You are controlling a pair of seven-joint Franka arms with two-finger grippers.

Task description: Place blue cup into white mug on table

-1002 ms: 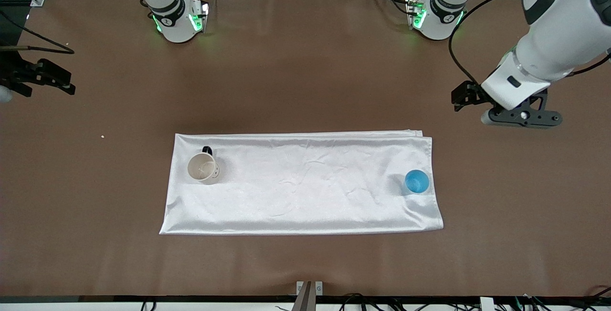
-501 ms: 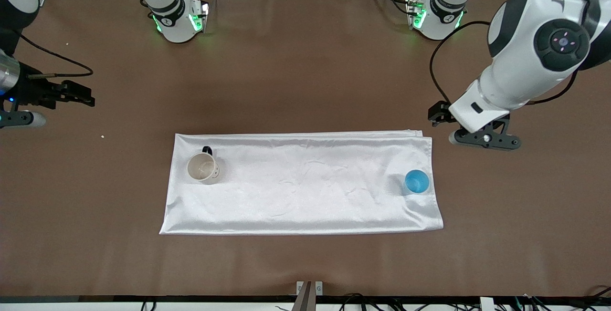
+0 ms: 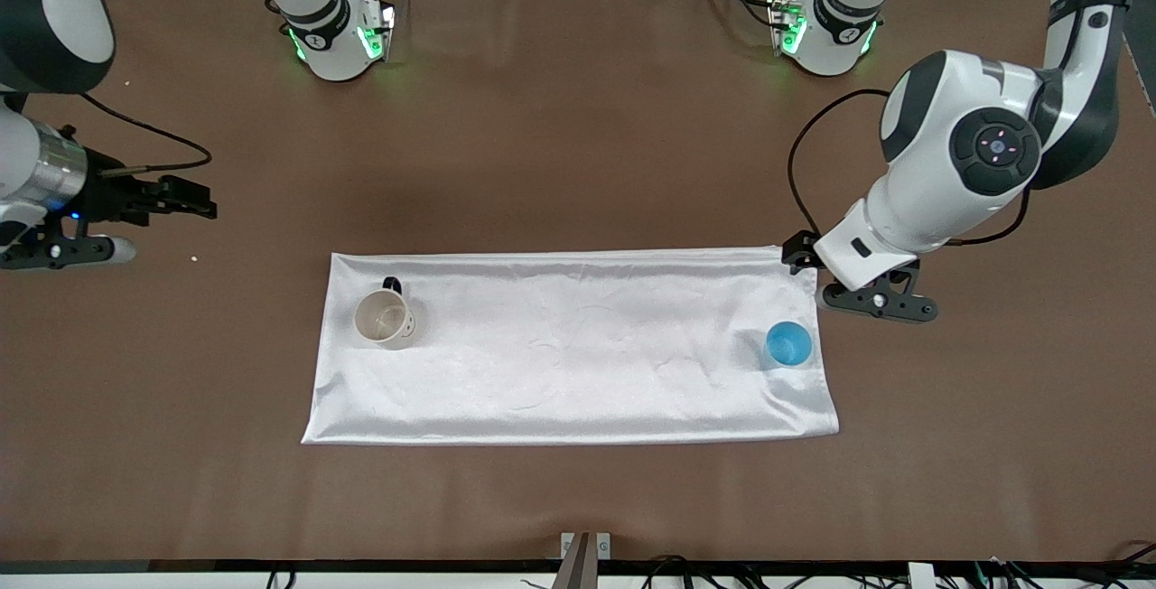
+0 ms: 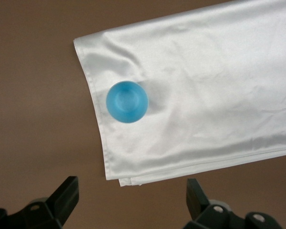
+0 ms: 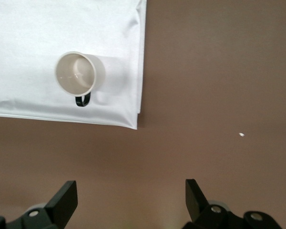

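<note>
Left gripper point(image 4: 131, 202), jaws wide, hangs at one o'clock off the blue cup point(image 3: 788, 343); right gripper point(image 5: 131, 202), also wide, descends over the table point(image 3: 578, 119).

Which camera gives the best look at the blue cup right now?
The left wrist view: the cup shows large from above, upright at the cloth's corner. The front view shows it small, by the cloth's edge toward the left arm's end. The right wrist view misses it.

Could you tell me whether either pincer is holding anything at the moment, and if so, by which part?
Nothing is held. The left pincer is open above the cloth's corner, short of the blue cup; the right pincer is open over bare table.
</note>
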